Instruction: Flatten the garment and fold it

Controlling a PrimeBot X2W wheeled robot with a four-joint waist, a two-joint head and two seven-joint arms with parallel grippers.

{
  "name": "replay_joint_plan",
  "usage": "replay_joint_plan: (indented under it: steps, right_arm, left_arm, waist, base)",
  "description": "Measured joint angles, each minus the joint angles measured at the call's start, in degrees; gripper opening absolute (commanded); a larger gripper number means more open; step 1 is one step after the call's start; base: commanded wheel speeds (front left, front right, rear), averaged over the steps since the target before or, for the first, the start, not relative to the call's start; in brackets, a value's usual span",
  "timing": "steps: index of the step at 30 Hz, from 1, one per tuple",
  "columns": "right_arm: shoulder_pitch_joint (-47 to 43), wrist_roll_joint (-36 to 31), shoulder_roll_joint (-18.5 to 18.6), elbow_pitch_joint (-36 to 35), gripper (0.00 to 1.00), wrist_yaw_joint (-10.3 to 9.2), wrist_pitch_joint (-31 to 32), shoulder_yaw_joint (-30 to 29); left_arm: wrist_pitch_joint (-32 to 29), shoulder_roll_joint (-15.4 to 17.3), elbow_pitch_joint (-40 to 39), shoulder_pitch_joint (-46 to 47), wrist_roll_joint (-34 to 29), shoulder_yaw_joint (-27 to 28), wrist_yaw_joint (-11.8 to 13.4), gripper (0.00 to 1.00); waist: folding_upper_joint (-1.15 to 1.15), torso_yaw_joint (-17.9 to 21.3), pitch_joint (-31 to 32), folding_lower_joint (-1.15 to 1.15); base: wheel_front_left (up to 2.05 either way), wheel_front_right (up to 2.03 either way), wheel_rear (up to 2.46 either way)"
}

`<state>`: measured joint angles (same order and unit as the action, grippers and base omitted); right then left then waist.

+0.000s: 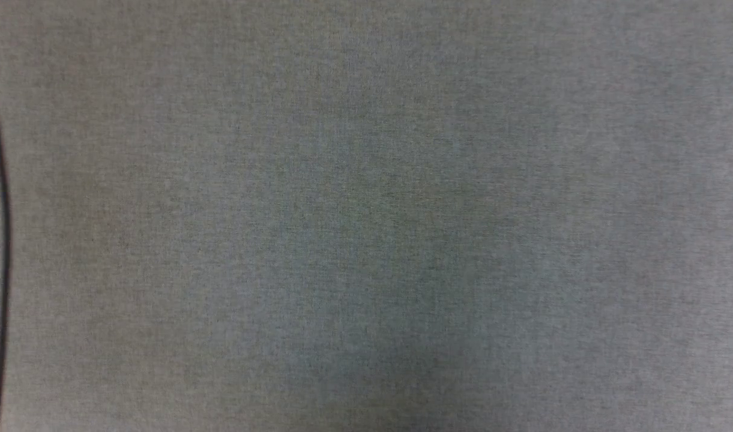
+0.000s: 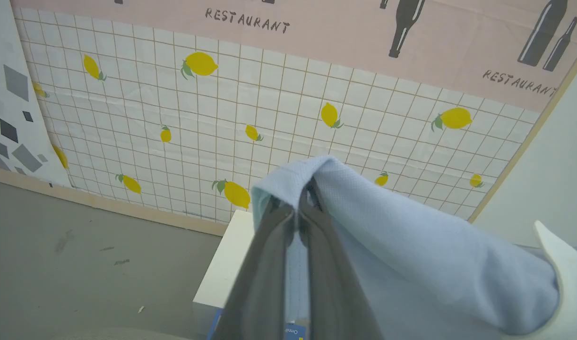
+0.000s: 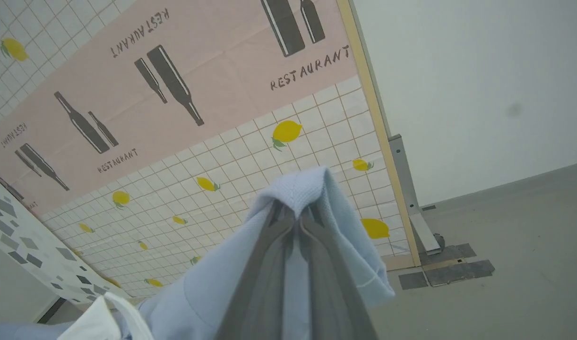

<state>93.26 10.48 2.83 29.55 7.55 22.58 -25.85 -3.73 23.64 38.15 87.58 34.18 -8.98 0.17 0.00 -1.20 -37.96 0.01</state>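
Grey surface [image 1: 366, 216], blk cable [image 1: 3, 240] along left edge

Garment [image 2: 411, 245] over left gripper [image 2: 297, 210], right gripper [image 3: 295, 215]

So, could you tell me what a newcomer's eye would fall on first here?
The light blue garment draped over both grippers: the left gripper and right gripper each have jaws shut on a fold. Behind them stands a wall panel with yellow lemons and a pink RESTAURANT banner.

Staged mock-up room, test-lab or studio type. Printed backdrop panel [image 2: 269, 118] shows a tile grid with lemons, and a pink strip [image 3: 198, 71] above carries bottles and the word RESTAURANT. Wooden frame [image 3: 371, 104] on a metal leg [image 3: 406, 189]. Bare grey floor [image 3: 505, 226], tape patches [image 3: 458, 273], plain white wall [image 3: 482, 71].
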Motion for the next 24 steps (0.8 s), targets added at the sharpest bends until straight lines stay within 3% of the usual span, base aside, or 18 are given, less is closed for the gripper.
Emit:
replay_joint_plan:
  steps: [9, 14, 24]
  right_arm:
    - [-14.36, 7.31, -0.02, -2.89, 0.0, 0.0, -0.14, 3.1]
    - [-27.39, 13.83, 0.57, -7.45, 0.0, 0.0, 0.42, 4.88]
    - [-55.99, 22.4, 1.59, -16.82, 0.0, -0.01, 3.53, 5.66]
  left_arm:
    - [3.98, -3.3, 3.83, -9.71, 1.67, -1.65, -4.27, 0.0]
    - [7.56, -4.85, 1.98, -21.11, 3.82, -2.48, -5.65, 0.0]
    - [9.05, -6.72, -9.0, -47.81, 8.14, -2.04, -4.81, 0.0]
  waist:
    - [0.0, -1.33, 2.52, -0.01]
    - [0.0, -1.95, 7.4, -0.02]
    - [0.0, -2.98, 19.35, -0.02]
  base:
    - [0.0, 0.0, 0.0]
    - [0.0, 0.0, 0.0]
    - [0.0, 0.0, 0.0]
